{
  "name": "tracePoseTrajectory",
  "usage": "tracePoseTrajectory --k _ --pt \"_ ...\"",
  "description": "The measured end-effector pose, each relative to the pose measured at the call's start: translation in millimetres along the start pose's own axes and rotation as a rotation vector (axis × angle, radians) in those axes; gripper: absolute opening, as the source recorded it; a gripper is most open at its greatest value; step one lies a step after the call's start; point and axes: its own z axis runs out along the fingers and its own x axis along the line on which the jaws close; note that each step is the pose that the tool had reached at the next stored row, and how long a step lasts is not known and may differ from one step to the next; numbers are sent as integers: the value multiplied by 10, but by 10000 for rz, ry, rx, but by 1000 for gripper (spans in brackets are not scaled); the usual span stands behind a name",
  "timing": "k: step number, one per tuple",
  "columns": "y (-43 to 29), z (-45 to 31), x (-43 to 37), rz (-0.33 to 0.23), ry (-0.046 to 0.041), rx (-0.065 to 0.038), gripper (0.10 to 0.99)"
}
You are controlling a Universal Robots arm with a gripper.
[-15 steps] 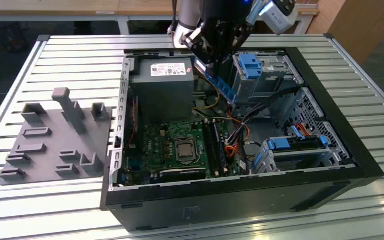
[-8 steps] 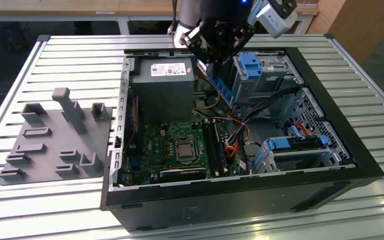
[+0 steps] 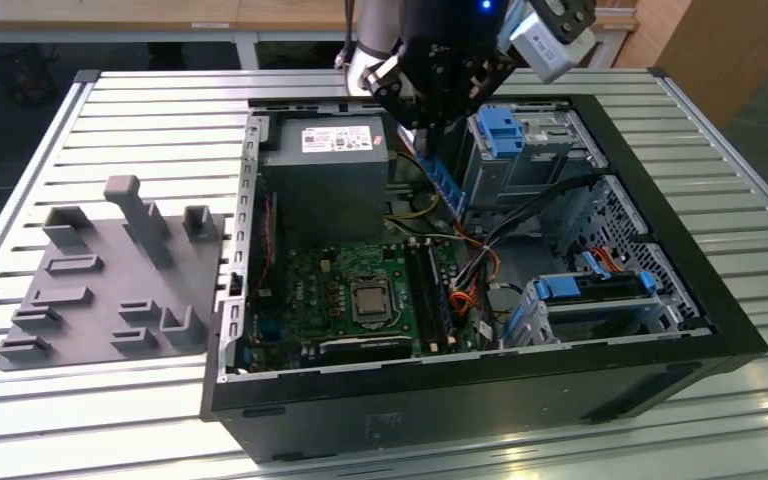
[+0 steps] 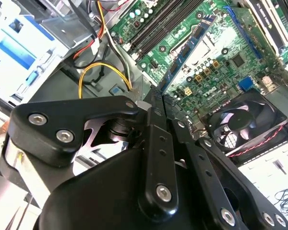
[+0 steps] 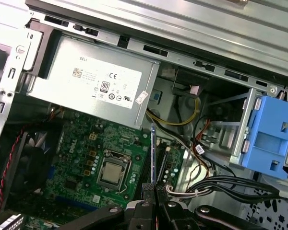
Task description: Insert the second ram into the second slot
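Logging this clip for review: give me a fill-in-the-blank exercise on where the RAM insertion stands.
The gripper is shut on the second ram, a thin ____ stick.
The ram hangs over the open computer case, not yet seated in a ____.
The grey fixture lies at the exterior view's ____ of the case.
Missing: blue; slot; left.

cables [image 3: 475, 262] lie just beside the ram slots [image 3: 434, 295].

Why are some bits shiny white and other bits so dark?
Exterior view: light glares off the table slats, while the computer case interior lies in shade. Second wrist view: the drive bay is washed out pale, the black end effector gripping the second ram looks dark. First wrist view: the power supply is well lit, the fan dark.
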Motion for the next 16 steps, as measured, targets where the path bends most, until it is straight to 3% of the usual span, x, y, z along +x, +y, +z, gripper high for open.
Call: tracePoseTrajectory --k 11,16 --pt "-60 1 17 88 -2 2 129" --pt "-62 1 17 504 -18 9 129"
